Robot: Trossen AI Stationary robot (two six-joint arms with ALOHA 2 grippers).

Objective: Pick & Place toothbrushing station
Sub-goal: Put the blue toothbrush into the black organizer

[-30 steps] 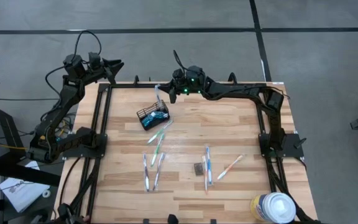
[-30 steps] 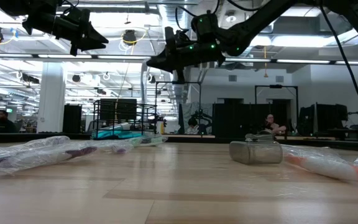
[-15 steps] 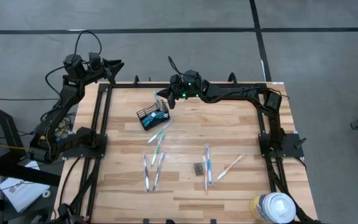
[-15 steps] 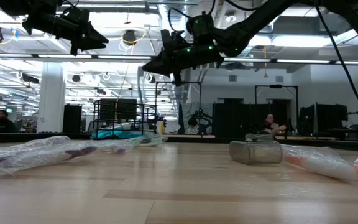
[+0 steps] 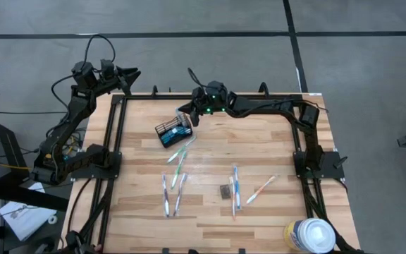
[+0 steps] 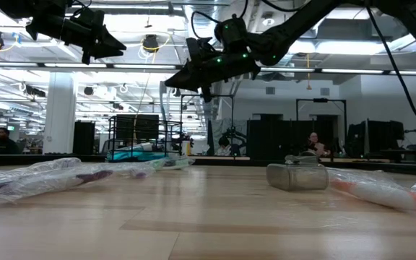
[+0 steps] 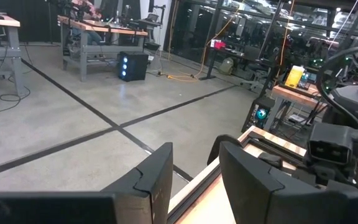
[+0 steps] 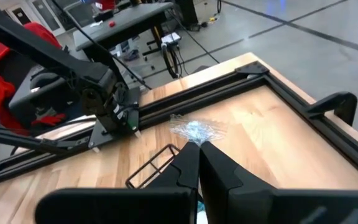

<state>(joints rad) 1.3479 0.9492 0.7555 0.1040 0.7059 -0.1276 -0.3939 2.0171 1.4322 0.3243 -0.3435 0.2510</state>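
Note:
The black wire-mesh caddy (image 5: 173, 132) stands on the table's far left part with a blue-and-white tube (image 5: 171, 138) inside; its rim also shows in the right wrist view (image 8: 151, 163). My right gripper (image 5: 187, 117) is above the caddy's far right corner, shut on a wrapped toothbrush (image 5: 182, 113). Several more wrapped toothbrushes lie flat on the table (image 5: 179, 152) (image 5: 235, 186) (image 5: 262, 188). My left gripper (image 5: 131, 73) waits open and empty, raised beyond the table's far left corner. My right gripper pinches the toothbrush between its two fingers, just below the wrapper's crinkled clear end (image 8: 194, 130), which sticks out past the fingertips. The fingers slant down from the far right. The fingers hide the rest of the brush; I cannot tell whether it touches the caddy.
A small dark grey block (image 5: 225, 190) lies among the toothbrushes at mid table. A large white round canister (image 5: 309, 236) stands at the near right corner. Black frame rails (image 5: 115, 141) run along the table's edges.
My right gripper has moved a little toward the near edge and down toward the caddy, tipping its fingers lower, and it has stayed shut on the wrapped toothbrush. The caddy and the loose toothbrushes have stayed in place.

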